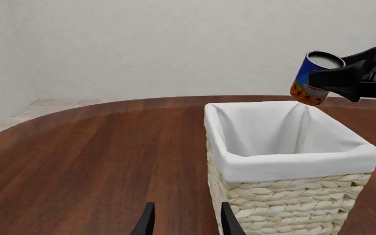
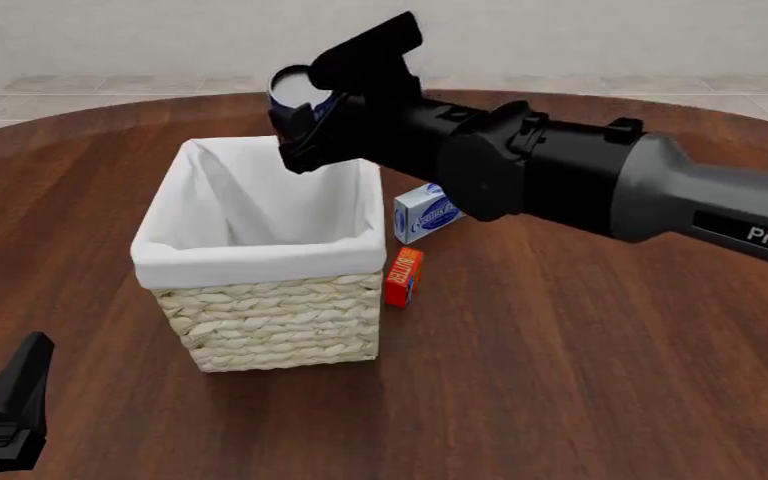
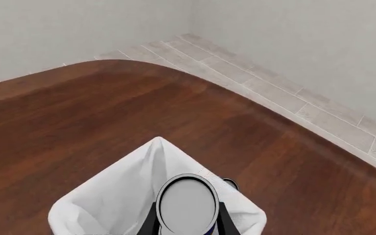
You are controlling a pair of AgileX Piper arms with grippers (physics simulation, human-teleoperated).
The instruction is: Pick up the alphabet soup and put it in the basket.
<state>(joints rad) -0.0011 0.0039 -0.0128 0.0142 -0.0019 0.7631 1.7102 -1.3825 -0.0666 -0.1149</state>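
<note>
The alphabet soup (image 1: 313,78), a small can with a blue and orange label and a silver top, is held tilted in my right gripper (image 2: 307,118), which is shut on it. It hangs just above the far rim of the basket (image 2: 271,300), a large cream wicker basket with a white cloth lining. In the right wrist view the can's top (image 3: 186,203) sits over the lining (image 3: 109,200). My left gripper (image 1: 186,223) is open and empty, low on the near side of the basket (image 1: 293,205). It shows at the front view's lower left (image 2: 11,400).
A blue-and-white box (image 2: 427,212) and a small red-orange box (image 2: 403,277) stand on the brown wooden table (image 2: 558,380) right beside the basket. The right arm (image 2: 598,180) stretches across above them. A tiled floor and pale wall lie beyond the table's far edge.
</note>
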